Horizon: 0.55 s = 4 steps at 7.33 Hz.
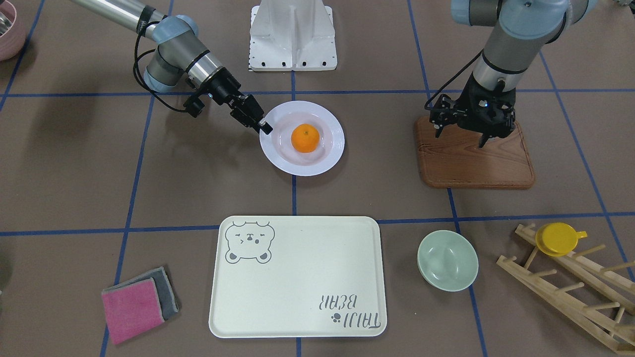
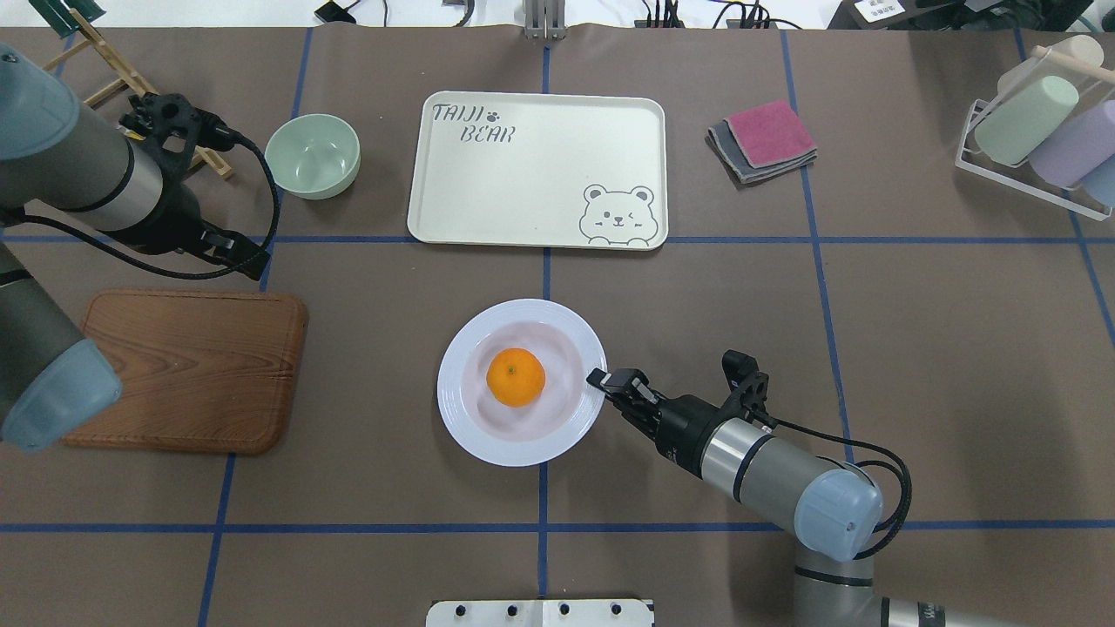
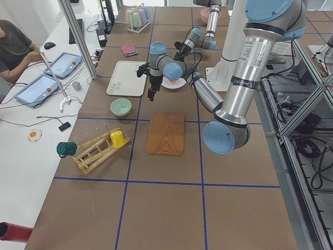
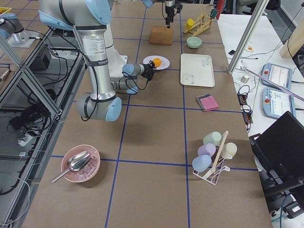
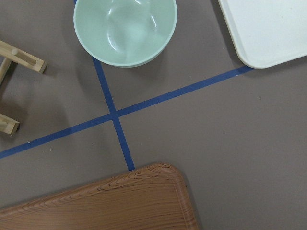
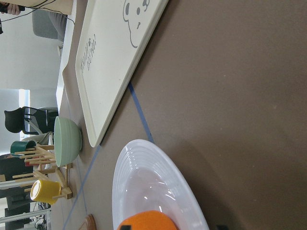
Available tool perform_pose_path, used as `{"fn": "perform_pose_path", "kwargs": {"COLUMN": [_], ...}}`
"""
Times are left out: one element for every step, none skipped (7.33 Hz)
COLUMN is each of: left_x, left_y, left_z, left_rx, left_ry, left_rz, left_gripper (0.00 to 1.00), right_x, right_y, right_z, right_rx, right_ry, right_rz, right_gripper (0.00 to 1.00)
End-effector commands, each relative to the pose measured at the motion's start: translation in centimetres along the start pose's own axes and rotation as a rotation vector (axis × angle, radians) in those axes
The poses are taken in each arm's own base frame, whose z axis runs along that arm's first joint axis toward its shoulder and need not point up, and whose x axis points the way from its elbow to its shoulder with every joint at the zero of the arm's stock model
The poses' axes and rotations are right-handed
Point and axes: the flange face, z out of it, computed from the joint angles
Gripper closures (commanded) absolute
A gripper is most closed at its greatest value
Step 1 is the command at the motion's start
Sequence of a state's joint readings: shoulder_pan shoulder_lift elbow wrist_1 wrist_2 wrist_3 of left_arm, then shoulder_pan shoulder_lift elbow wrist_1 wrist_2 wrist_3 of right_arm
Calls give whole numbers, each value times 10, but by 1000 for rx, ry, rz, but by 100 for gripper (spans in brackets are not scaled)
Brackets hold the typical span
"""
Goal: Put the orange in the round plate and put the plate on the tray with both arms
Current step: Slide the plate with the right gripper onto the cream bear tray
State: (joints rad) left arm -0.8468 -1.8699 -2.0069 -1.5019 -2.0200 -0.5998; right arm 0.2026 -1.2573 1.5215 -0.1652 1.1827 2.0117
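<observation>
The orange (image 1: 304,138) lies in the sunken centre of the round plate (image 1: 302,168), mid-table. My right gripper (image 1: 265,127) reaches in low from the side to the plate's rim. In the right wrist view only two dark fingertip corners show, set apart at the bottom edge on either side of that rim (image 6: 144,158), so it looks open. The cream tray (image 1: 297,277) with the bear print lies bare beyond the plate. My left gripper (image 1: 461,136) hangs open over the brown wooden board (image 1: 476,163), holding nothing.
A pale-green bowl (image 1: 447,260) sits beside the tray. A wooden rack with a yellow cup (image 1: 558,238) is at that table corner. Folded pink and grey cloths (image 1: 139,302) lie on the tray's other side. A stand of pastel cups (image 2: 1037,131) is far right.
</observation>
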Motion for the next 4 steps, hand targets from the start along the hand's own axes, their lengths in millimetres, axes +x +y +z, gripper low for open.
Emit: {"fn": "perform_pose_path", "kwargs": {"left_x": [0, 1, 1, 1], "left_y": [0, 0, 0, 0], "left_z": [0, -2, -2, -2], "left_rx": [1, 4, 5, 5], "left_ry": [-1, 1, 2, 2], "left_rz": [0, 2, 1, 1], "left_gripper": [1, 1, 1, 1], "right_x": [-5, -8, -20, -33], "right_y": [2, 1, -1, -1], "right_z": [-1, -2, -3, -8], "right_rx": [-3, 3, 40, 74], "right_ry": [-10, -19, -57, -99], "right_rz": [5, 7, 17, 40], "right_gripper": [93, 97, 100, 100]}}
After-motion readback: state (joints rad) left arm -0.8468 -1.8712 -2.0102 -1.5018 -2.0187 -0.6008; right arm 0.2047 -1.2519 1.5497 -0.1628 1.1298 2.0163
